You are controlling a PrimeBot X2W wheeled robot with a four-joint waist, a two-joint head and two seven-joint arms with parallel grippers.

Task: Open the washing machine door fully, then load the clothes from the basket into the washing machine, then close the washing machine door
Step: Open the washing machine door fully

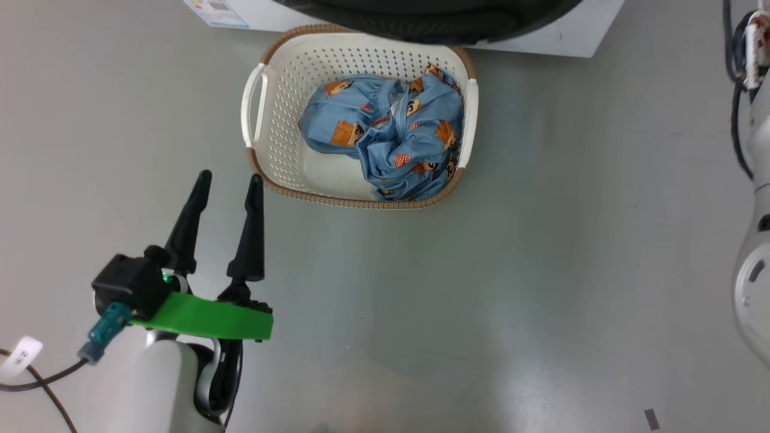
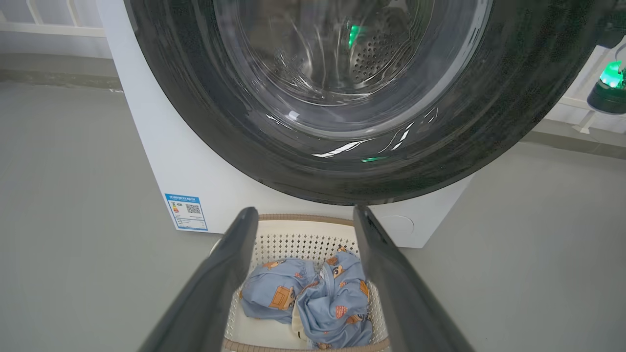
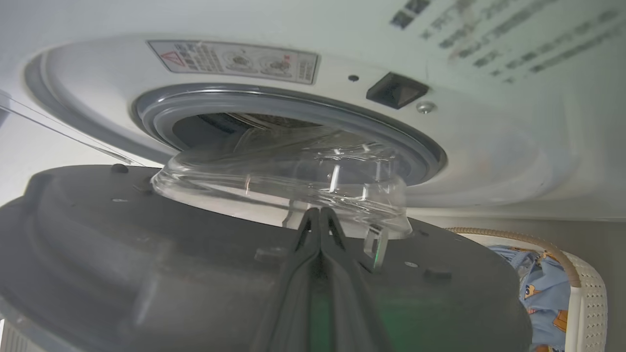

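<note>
The cream basket (image 1: 283, 90) sits on the floor in front of the white washing machine (image 1: 541, 36) and holds the light blue printed clothes (image 1: 391, 129). My left gripper (image 1: 230, 177) hovers open at the basket's near left corner with nothing between its fingers. In the left wrist view the gripper (image 2: 304, 212) points over the clothes (image 2: 313, 293) at the washing machine door (image 2: 205, 122), which has a black ring around glass. The door (image 3: 122, 234) stands ajar. My right gripper (image 3: 319, 212) is shut, its tips lying on the door's inner face by the glass bowl (image 3: 274, 171).
Grey floor lies open to the left and right of the basket. The right arm's pale forearm (image 1: 752, 270) runs along the right edge of the head view. The grey seal (image 3: 274, 100) and the latch socket (image 3: 396, 89) show on the washer front. A blue sticker (image 2: 187, 211) marks its lower left corner.
</note>
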